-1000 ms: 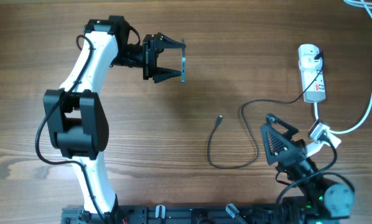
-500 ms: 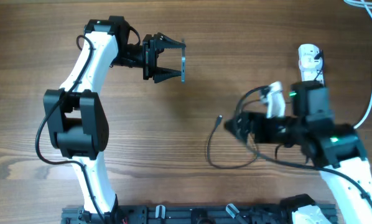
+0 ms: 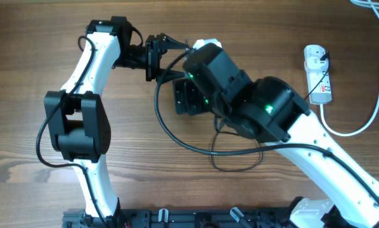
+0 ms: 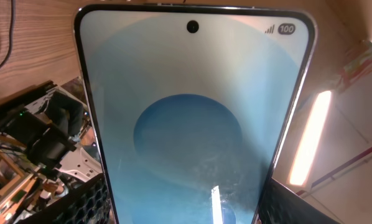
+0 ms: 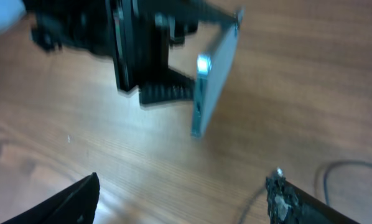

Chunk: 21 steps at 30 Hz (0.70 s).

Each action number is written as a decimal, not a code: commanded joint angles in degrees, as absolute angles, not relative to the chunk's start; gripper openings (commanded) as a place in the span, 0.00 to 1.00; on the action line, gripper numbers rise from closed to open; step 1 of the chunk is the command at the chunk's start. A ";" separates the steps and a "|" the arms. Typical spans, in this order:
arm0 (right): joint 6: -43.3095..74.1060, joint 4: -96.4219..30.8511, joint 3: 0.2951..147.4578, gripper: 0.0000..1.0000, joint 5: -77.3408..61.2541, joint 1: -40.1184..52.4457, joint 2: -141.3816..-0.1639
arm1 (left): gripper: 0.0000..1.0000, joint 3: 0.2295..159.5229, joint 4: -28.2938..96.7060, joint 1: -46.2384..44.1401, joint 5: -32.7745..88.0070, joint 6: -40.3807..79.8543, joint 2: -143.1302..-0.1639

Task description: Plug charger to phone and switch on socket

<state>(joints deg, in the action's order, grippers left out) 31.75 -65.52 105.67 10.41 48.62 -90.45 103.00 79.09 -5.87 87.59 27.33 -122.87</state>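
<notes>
Closest to the desk's near edge, the thin black charger cable [image 3: 237,169] lies in a slack loop, its plug end hidden beneath the right arm. We judge it light and limp, best held just behind the plug. Further in, the right gripper [image 5: 183,186] hovers, jaws spread wide and empty. Beyond it, the left gripper [image 5: 204,56] clamps the slim glass-fronted blue-green smartphone [image 4: 192,124] on edge above mid-desk; it looks slick and fragile. The white power strip [image 3: 317,79] sits by the far right corner.
</notes>
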 commanded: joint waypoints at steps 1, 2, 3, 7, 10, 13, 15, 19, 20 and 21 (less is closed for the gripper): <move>33.47 -62.76 106.72 0.86 15.53 48.75 -95.13 | 0.73 103.09 79.15 -5.56 90.35 27.44 -120.79; 33.61 -61.14 106.72 0.76 15.70 48.75 -96.29 | 0.73 103.09 79.15 -5.56 90.35 27.44 -120.79; 34.46 -60.42 106.72 0.71 15.97 48.75 -96.99 | 0.73 103.09 79.15 -5.56 90.35 27.44 -120.79; 37.65 -59.55 106.69 0.73 22.50 48.80 -99.68 | 0.73 103.09 79.15 -5.56 90.35 27.44 -120.79; 37.43 -58.00 106.61 0.73 23.64 48.80 -99.92 | 0.73 103.09 79.13 -5.56 90.35 27.44 -120.79; 37.39 -57.69 106.39 0.65 26.72 48.82 -100.14 | 0.73 103.09 79.13 -5.56 90.35 27.44 -120.79; 37.41 -57.39 106.37 0.61 27.27 48.80 -100.92 | 0.73 103.09 79.13 -5.56 90.35 27.44 -120.79; 37.12 -56.99 106.39 0.60 27.29 48.82 -102.69 | 0.74 103.09 79.15 -5.54 90.35 27.44 -120.79; 37.04 -56.99 106.39 0.59 27.49 48.82 -102.76 | 0.74 103.09 79.13 -5.54 90.35 27.46 -120.79; 36.97 -56.88 106.39 0.57 27.51 48.82 -102.76 | 0.74 103.09 79.13 -5.54 90.35 27.44 -120.79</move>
<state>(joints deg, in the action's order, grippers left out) 37.06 -57.32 105.80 25.76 48.62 -101.91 103.00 79.11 -5.87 87.59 27.35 -122.87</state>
